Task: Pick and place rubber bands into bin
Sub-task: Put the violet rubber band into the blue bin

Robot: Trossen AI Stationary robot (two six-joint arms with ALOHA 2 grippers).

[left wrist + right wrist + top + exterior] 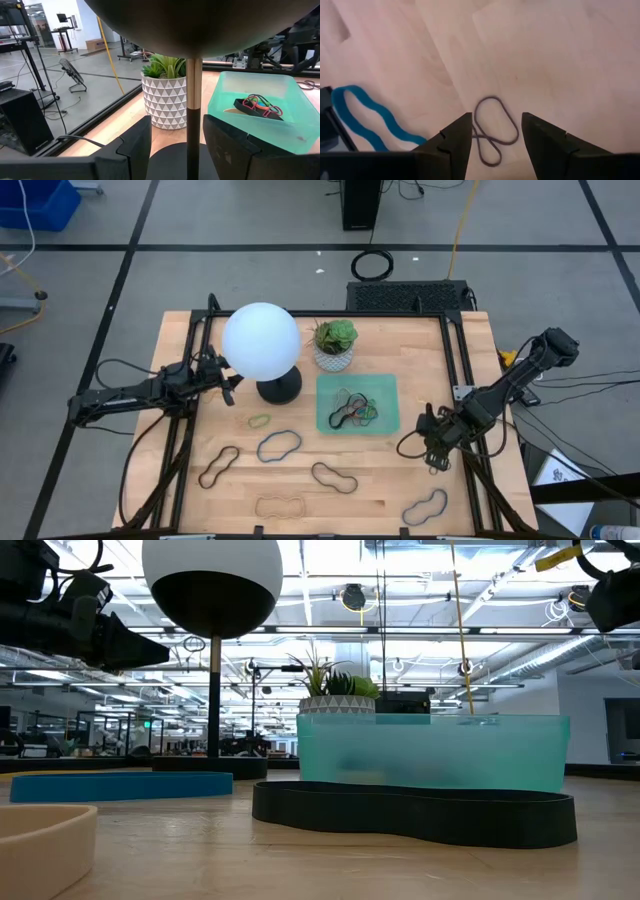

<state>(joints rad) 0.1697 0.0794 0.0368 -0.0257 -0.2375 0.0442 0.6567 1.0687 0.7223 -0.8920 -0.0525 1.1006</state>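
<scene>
Right end effector (492,137) hangs low over the bench (400,490), just right of the bin (330,420), fingers spread and holding nothing. Its wrist view shows why it sits there: a thin grey rubber band (490,127), twisted into a figure-eight, lies flat on the wood directly between the two dark fingers, so the spread stance looks like the set-up for a straight descent and pinch. A blue rubber band (370,117) lies a little farther off in the same view.

Inside the bin a small tangle of bands (355,411) already rests, black, green and orange among them, so the job is partly done. More loops lie loose on the bench in front of the bin: a blue-grey one (279,445), a dark one (334,476), a brown one (218,466), a tan one (279,505), a small green one (260,421), and a blue one (425,506) near the right arm.

Left end effector (175,145) waits well left of the bin, released and empty, its fingers short of the stem of the globe lamp (262,340), with the potted plant (334,343) just behind the bin.
</scene>
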